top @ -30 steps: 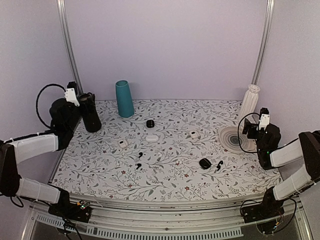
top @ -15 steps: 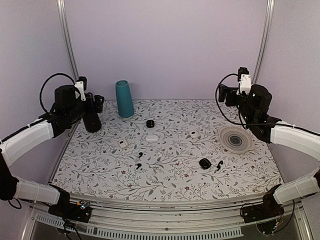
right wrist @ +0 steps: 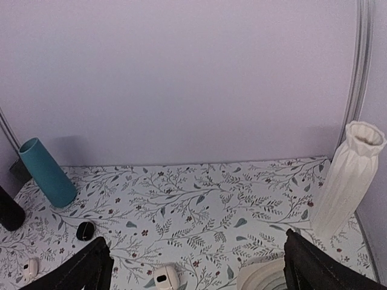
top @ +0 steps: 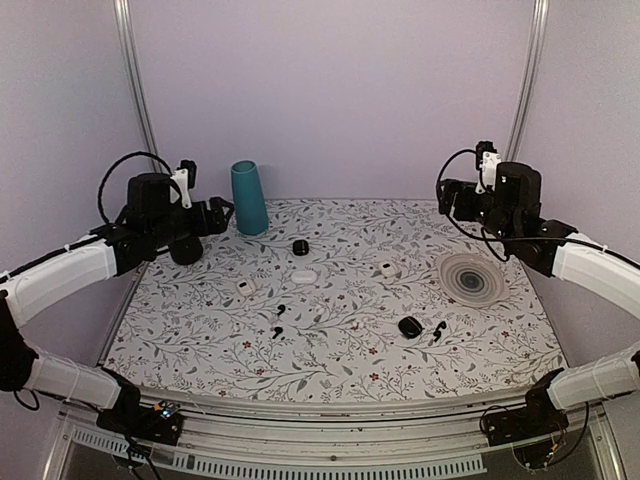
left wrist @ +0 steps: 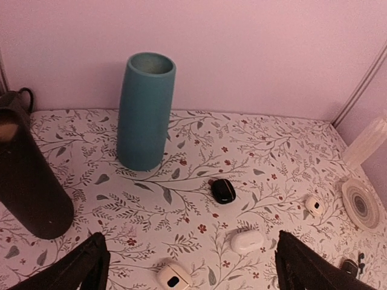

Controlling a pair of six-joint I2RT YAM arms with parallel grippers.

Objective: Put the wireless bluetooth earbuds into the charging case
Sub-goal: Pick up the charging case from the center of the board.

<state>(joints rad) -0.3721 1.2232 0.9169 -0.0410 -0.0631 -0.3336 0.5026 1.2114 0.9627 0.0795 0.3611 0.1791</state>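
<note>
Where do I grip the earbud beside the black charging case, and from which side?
Probably from straight above with the right gripper, closing across the earbud's head. It lies low on the table beside the charging case, so a sideways approach risks bumping the case. Stem direction is too small to tell.

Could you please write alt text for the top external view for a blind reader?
Two robot arms hold the left gripper and right gripper raised above a floral table, touching nothing. On it lie white cases, a black charging case, tiny black earbuds, and a teal vase at the back.
</note>
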